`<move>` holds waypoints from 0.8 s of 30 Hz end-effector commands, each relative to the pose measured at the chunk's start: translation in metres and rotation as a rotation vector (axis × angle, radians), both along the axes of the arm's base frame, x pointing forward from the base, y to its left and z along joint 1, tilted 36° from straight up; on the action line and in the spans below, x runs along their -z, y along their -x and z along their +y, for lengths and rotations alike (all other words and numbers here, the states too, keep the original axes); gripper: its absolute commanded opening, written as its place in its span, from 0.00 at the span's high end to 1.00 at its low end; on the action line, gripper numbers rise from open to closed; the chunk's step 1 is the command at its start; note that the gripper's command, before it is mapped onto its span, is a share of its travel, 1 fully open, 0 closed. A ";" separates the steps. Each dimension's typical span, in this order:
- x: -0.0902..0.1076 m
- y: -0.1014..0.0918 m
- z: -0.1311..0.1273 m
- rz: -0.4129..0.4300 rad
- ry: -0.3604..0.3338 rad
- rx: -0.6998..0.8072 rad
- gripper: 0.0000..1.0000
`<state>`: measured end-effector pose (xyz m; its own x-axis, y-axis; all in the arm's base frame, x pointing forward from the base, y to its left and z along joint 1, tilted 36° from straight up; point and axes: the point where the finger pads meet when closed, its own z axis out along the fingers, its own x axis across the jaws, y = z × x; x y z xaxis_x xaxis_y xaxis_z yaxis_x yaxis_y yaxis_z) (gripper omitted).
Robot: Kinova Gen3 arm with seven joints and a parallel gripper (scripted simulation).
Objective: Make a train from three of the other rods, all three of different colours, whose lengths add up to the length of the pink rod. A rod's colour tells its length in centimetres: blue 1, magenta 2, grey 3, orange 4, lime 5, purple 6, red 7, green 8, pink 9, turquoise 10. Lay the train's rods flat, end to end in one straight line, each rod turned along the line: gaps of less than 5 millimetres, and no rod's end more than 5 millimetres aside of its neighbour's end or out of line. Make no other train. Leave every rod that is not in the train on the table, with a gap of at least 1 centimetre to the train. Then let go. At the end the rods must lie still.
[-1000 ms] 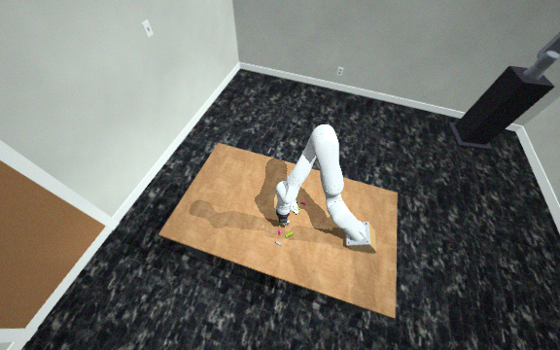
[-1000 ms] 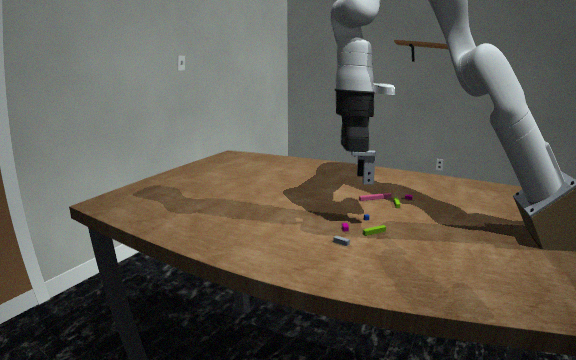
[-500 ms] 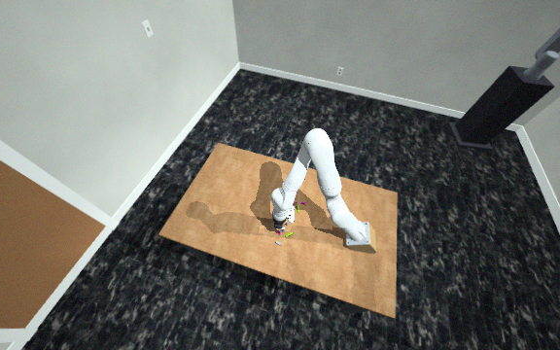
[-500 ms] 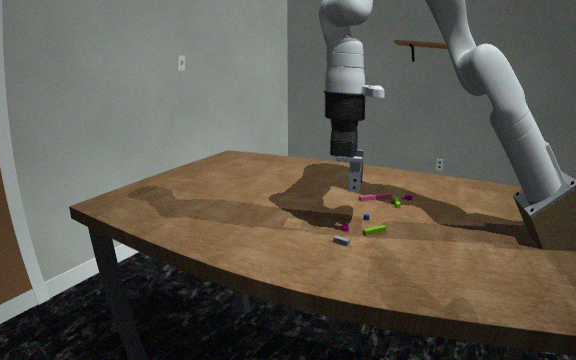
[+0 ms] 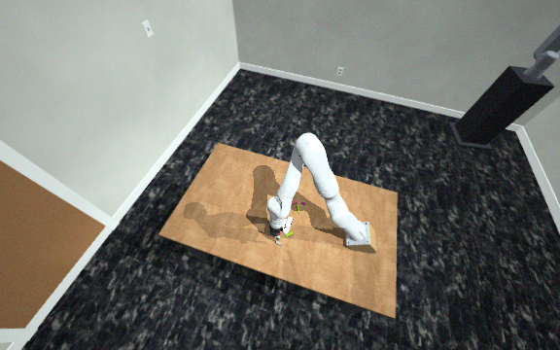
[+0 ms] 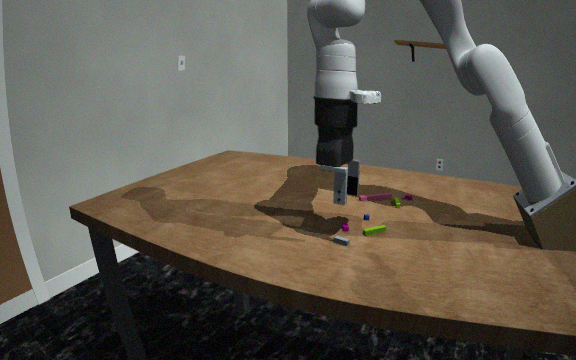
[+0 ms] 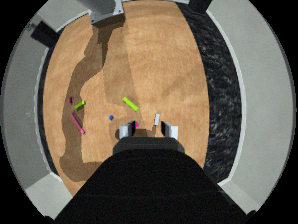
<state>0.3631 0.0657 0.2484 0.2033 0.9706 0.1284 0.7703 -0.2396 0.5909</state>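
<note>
My gripper [image 6: 347,198] [image 7: 148,126] is open and empty, above the table near the front magenta rod [image 6: 345,227] [image 7: 136,125] and the grey rod [image 6: 341,241] [image 7: 157,119]. A lime rod [image 5: 289,234] [image 6: 374,230] [image 7: 130,104] lies apart from them, toward the robot base. A small blue rod [image 6: 366,217] [image 7: 111,118] lies alone between the front and back groups. At the back are the pink rod [image 6: 377,197] [image 7: 77,123], another lime rod [image 5: 297,209] [image 6: 397,202] [image 7: 79,105] and another magenta rod [image 5: 302,203] [image 6: 408,197] [image 7: 70,100]. No rods stand in line end to end.
The robot base [image 5: 362,238] [image 6: 558,220] stands at the table's right side in the top and exterior views. The grey rod lies nearest the table's front edge. The arm's shadow darkens the back rods. The arm hides part of the table in the top view.
</note>
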 end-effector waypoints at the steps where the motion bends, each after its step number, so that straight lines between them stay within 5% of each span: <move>1: 0.003 -0.001 0.003 0.007 -0.009 0.015 0.00; 21: 0.005 -0.005 0.023 0.011 -0.088 0.102 0.00; 22: 0.005 -0.005 0.023 0.011 -0.088 0.102 0.46; 24: 0.005 -0.005 0.023 0.011 -0.088 0.102 0.46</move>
